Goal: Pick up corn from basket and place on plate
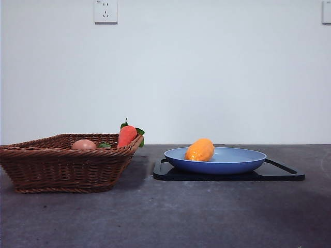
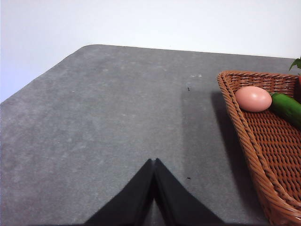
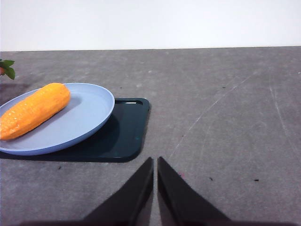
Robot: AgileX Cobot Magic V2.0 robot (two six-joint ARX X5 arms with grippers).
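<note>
Front view, overall: one basket (image 1: 67, 163), one tray (image 1: 227, 174), one plate (image 1: 217, 160) and one corn (image 1: 200, 150) stand on the grey table (image 1: 165, 217); neither arm shows here.
Basket: one brown wicker basket at the left, beside the tray and apart from it.
Basket contents, counted: one pinkish egg (image 1: 84, 144), one red-orange carrot (image 1: 127, 136) with green leaves leaning at the rim nearest the plate, and one green cucumber (image 2: 287, 107), seen in the left wrist view touching or just beside the egg.
Tray: one flat black tray, right of the basket, under the plate.
Plate: one blue round plate resting on the tray.
Corn: one orange-yellow cob lying on its side in the plate, on the half nearer the basket.
Left claw (image 2: 154, 162): jaws closed together, tips touching, holding nothing; it hangs over bare table, with the basket's corner ahead and off to one side, well apart from the tips.
Right claw (image 3: 155, 161): jaws drawn nearly together with only a thin slit between them, holding nothing; the tray's corner lies just ahead of the tips, the plate and corn further off to the side, not touched.
Wall: two white sockets, one (image 1: 105, 11) above the basket and one (image 1: 326, 11) cut by the right edge.
</note>
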